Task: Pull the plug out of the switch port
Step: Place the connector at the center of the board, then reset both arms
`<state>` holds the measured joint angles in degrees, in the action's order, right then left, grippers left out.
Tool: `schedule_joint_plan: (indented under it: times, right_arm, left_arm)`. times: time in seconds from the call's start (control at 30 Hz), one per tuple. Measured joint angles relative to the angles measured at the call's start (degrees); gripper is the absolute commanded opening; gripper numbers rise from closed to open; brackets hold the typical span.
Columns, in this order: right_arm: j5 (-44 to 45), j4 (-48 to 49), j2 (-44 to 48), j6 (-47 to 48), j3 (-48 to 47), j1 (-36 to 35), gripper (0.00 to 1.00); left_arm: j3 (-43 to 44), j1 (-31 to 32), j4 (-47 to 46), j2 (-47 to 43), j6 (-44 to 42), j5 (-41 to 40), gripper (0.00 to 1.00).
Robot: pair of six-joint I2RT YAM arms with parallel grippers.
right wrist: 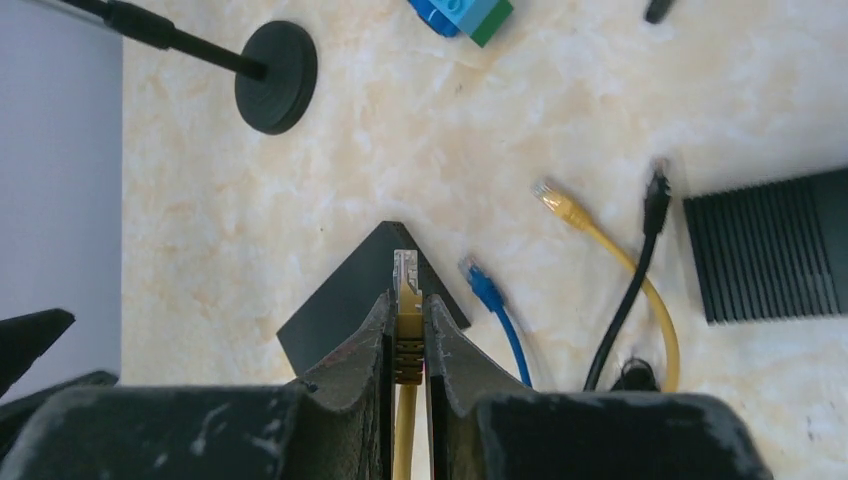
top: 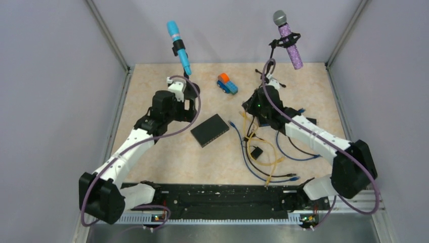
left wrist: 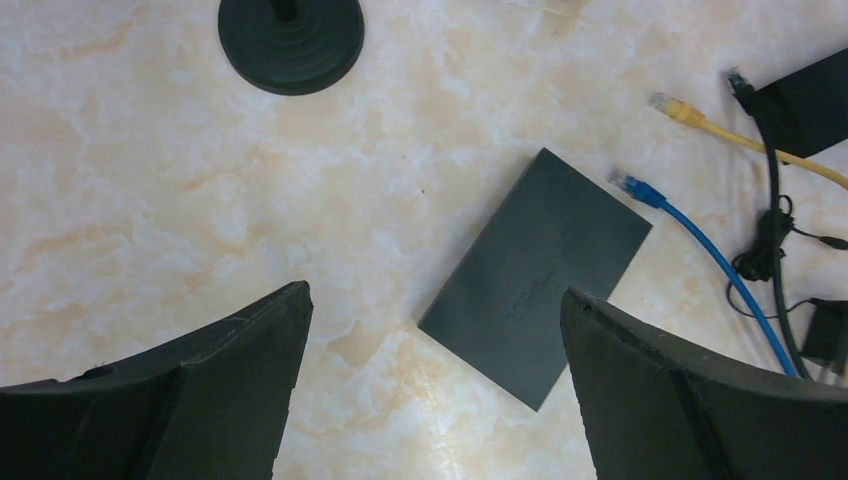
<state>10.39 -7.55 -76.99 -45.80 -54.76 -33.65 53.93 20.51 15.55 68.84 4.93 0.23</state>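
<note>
Only the right wrist view shows right fingers [right wrist: 388,320] clamping the yellow plug [right wrist: 405,272]; left fingers [top: 186,107] wide open, switch [top: 210,130] at their four o'clock.

Three corners and much of the top of the switch [right wrist: 345,295] show in the right wrist view — the rest, ports included, lies behind the right gripper [right wrist: 407,300]. The cable of the yellow plug [right wrist: 407,340] is cut by the bottom edge.
</note>
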Motion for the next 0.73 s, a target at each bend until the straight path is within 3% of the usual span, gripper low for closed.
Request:
schedule_joint_plan:
  times: [0.07, 0.1, 0.17, 0.2, 0.3, 0.4, 0.53, 0.73]
  right_arm:
    - [-1.5, 0.4, -5.0, 2.0, -4.1, 0.8, 0.00]
    - [-2.6, 0.7, -8.0, 2.9, -6.2, 1.0, 0.06]
    - [-4.5, 0.6, -13.1, 4.1, -9.5, 1.2, 0.40]
    - [-5.1, 0.6, -15.3, 4.6, -10.7, 1.2, 0.51]
    - [-6.4, -0.4, -19.3, 6.2, -11.3, 1.3, 0.74]
    - [-6.5, -2.7, -19.1, 8.9, -11.3, 1.3, 0.86]
    - [-4.5, -5.7, -14.2, 14.4, -11.7, 1.3, 0.94]
    - [3.2, -7.5, 4.7, 21.0, -10.7, 3.2, 0.99]
  left_arm:
    - [-1.9, -0.3, -0.6, -2.3, 1.7, 0.8, 0.99]
    - [-2.7, -0.6, -0.8, -3.2, 2.8, 1.8, 0.99]
    - [-3.8, -1.4, -1.0, -4.2, 4.7, 2.9, 0.99]
    - [-4.0, -1.6, -0.9, -4.4, 5.8, 2.9, 0.99]
    - [-4.2, -2.1, -0.9, -4.6, 8.7, 2.3, 0.99]
    - [-4.2, -2.1, -0.8, -4.6, 11.2, -0.5, 0.99]
    - [-4.0, -2.1, -0.4, -4.6, 13.4, -5.1, 0.99]
    - [-2.8, -2.1, -0.1, -5.0, 14.9, -11.5, 0.99]
